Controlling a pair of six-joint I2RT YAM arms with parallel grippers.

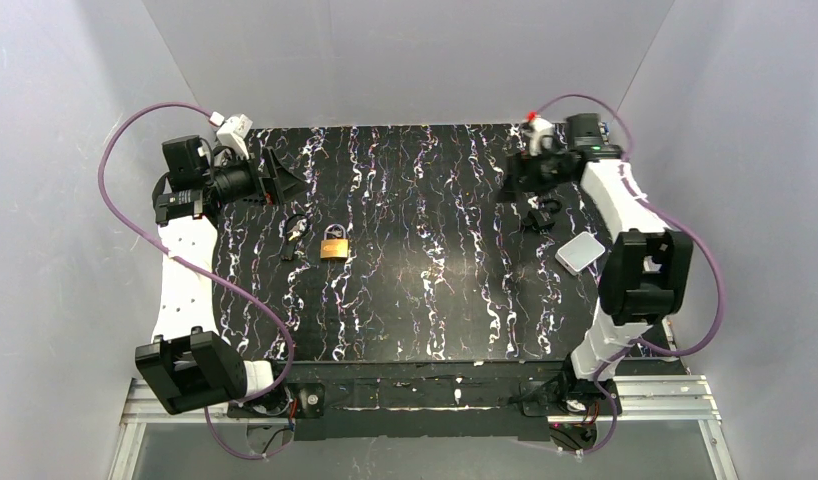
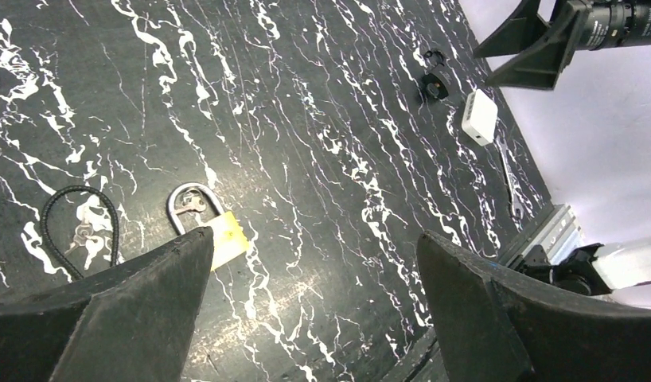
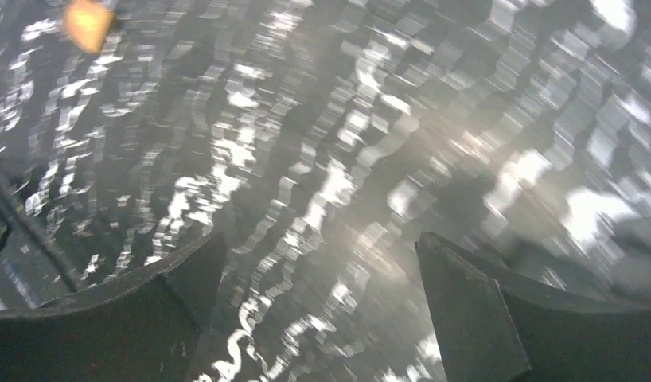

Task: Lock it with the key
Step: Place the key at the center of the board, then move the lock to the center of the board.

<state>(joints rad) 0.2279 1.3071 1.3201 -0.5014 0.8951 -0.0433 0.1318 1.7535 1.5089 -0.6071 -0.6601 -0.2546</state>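
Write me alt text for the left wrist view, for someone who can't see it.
A brass padlock with a silver shackle lies flat on a black marbled table, partly behind one finger of the open left tool. A black cord loop with small keys lies beside it; a white box sits far across the table.

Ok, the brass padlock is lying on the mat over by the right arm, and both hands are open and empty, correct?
Not quite. The top view shows the brass padlock lying on the mat over by the left arm, not the right. The left hand and the right hand are indeed open and empty.
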